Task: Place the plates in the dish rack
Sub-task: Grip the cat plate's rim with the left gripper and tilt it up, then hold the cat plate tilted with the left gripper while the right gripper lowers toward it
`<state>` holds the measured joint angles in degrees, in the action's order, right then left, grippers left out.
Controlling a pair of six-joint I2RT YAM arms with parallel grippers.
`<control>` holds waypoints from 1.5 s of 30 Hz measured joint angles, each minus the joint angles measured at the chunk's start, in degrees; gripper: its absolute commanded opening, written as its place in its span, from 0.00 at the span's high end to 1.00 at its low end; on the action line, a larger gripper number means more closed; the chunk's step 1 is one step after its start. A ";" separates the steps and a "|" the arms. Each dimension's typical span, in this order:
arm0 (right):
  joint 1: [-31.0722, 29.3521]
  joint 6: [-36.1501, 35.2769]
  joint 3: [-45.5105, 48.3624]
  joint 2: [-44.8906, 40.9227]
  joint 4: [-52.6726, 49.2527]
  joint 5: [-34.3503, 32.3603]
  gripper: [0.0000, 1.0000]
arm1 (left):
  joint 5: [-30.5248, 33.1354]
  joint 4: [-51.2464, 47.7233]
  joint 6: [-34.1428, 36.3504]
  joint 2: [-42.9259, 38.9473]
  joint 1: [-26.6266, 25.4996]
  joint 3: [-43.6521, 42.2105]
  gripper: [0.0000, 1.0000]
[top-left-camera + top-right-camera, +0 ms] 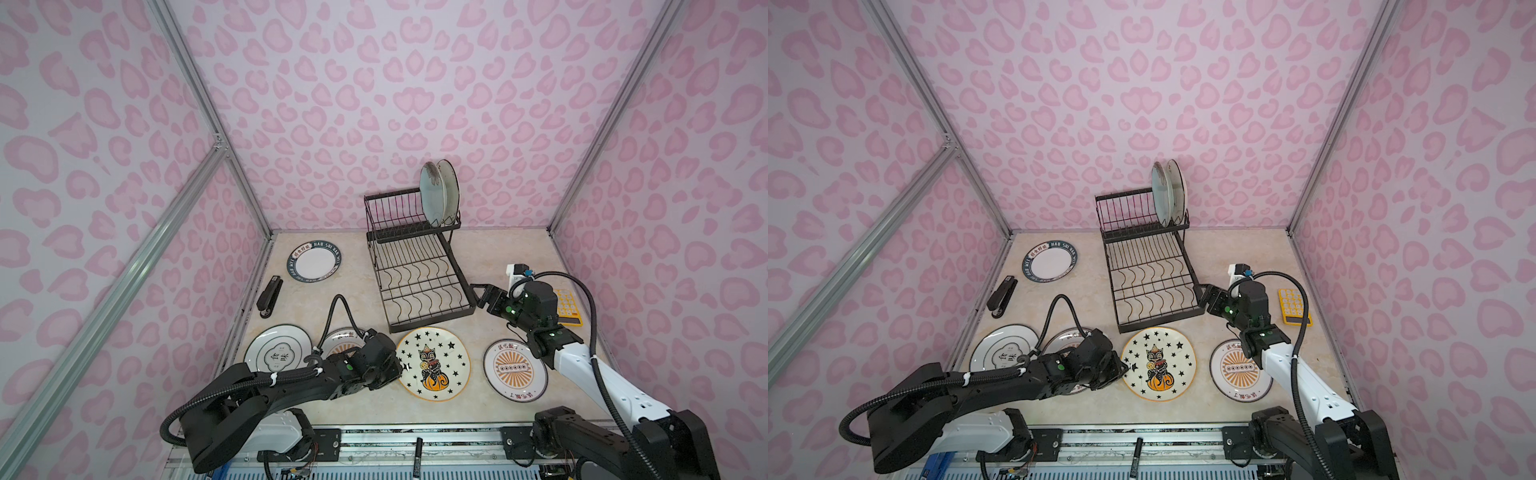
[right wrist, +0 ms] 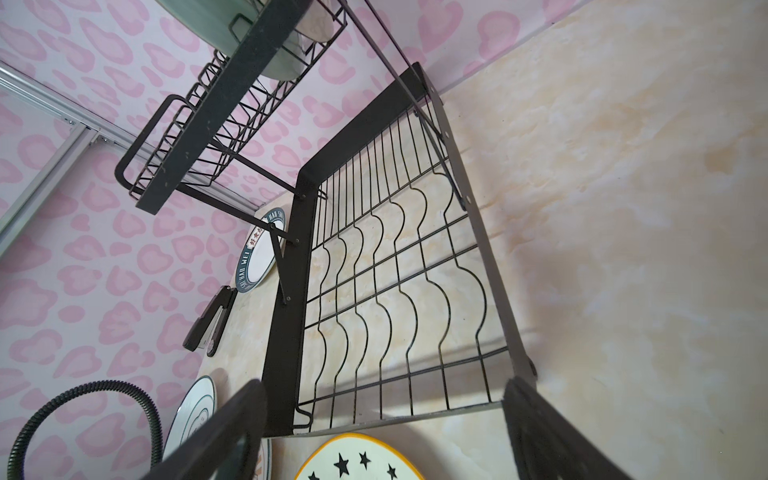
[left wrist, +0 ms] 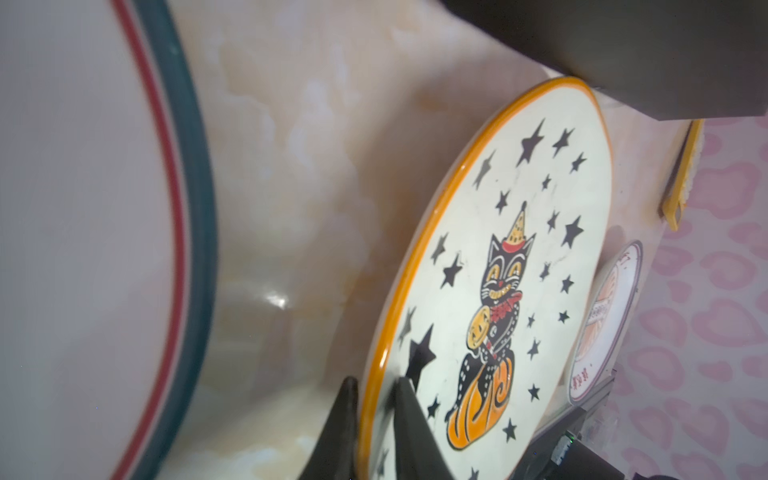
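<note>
The star-and-cat plate lies flat at the front centre. My left gripper is shut on its orange left rim, one finger above and one below. An orange-sunburst plate is partly hidden under the left arm; another lies at the front right. A white plate and a dark-lettered plate lie on the left. The black dish rack holds a pale teal plate and a white one upright in its upper tier. My right gripper stands open at the rack's front right corner, holding nothing.
A black stapler lies by the left wall. A yellow calculator sits behind the right arm. A marker rests on the front rail. Pink patterned walls close in three sides.
</note>
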<state>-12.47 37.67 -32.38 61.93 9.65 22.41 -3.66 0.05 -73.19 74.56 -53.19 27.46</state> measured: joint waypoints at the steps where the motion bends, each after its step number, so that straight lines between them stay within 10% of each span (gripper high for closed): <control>1: 0.00 -0.13 0.28 -0.46 -0.61 0.11 0.11 | 0.00 0.07 0.26 -0.09 -0.02 0.09 0.86; 45: 2.95 -3.45 4.42 -8.37 -12.79 -2.03 0.12 | -12.87 7.69 5.49 0.96 10.01 4.15 0.96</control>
<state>-9.52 34.22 -27.97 53.56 -3.14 20.38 -16.53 7.75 -67.70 75.53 -43.18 31.62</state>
